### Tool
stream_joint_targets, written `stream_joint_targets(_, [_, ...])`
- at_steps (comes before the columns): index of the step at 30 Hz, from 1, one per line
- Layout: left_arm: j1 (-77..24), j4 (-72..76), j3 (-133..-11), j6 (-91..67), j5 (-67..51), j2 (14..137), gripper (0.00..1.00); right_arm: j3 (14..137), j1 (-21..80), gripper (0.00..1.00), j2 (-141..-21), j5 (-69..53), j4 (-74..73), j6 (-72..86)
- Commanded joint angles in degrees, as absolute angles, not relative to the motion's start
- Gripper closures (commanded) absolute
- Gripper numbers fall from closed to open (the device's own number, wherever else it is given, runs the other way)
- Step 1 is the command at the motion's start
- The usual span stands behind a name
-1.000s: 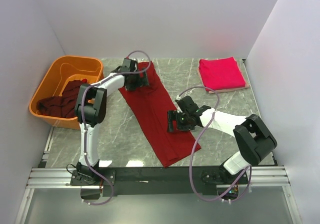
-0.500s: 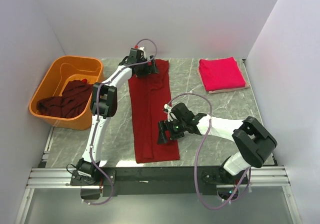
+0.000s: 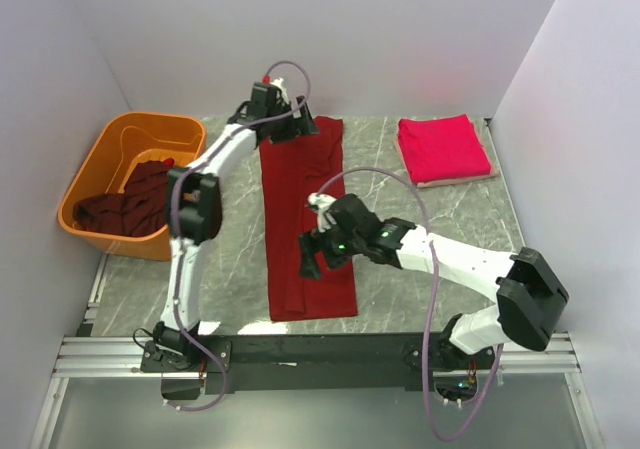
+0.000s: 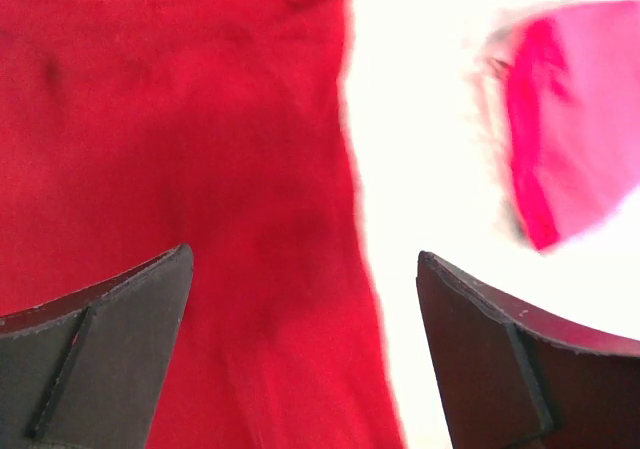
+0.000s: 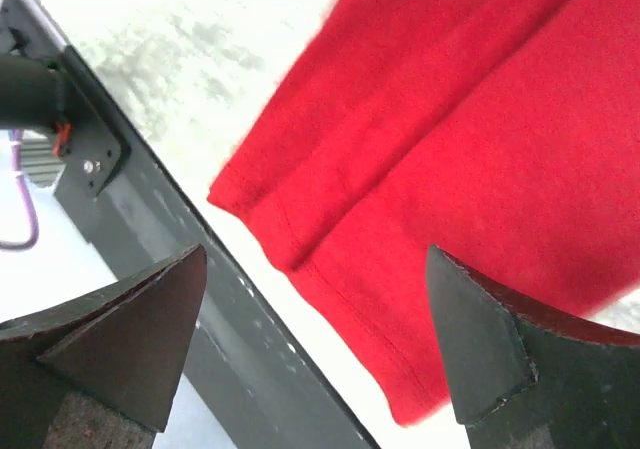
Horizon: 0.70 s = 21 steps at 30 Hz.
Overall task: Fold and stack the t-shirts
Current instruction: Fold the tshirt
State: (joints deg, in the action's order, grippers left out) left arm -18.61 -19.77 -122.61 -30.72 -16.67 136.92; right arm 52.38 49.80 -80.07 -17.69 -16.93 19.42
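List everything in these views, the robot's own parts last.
long t-shirt: one, dark red, folded into a strip lying down the middle of the table.
folded t-shirt: one, crimson-pink, far right of the table.
heaped t-shirts: count unclear, dark maroon, inside the tub.
tub: one, orange, far left.
table: one, grey marbled.
left end effector: one, black, open, over the strip's far end.
right end effector: one, black, open, over the strip's near end.
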Motion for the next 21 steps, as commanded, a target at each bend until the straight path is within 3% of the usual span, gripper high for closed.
stream_joint_targets(1, [-19.2, -15.8, -103.6, -31.8, -11.7, 108.5, 0.01, 58.8, 55.1, 0.04, -83.9, -6.7, -18.6, 18.8])
stream_joint_targets(4, [-19.2, -13.3, -81.3, -37.2, -0.4, 90.1, 0.01, 65.4, 60.4, 0.04, -89.6, 9.1, -25.4, 19.9])
stream_joint_targets(7, [-19.2, -10.8, -62.8, -43.9, 6.5, 74.5, 0.00, 68.8, 64.3, 0.04, -94.2, 15.3, -29.4, 21.3])
stream_joint_targets(12, [-19.8, -23.5, -54.2, -47.5, 10.2, 63.8, 0.00, 69.9, 66.8, 0.04, -98.7, 15.5, -29.4, 21.8])
stream_joint_targets(21, [-20.0, -24.8, -40.6, -53.0, 12.0, 48.7, 0.00, 74.7, 70.7, 0.04, -105.6, 16.2, -31.6, 23.6])
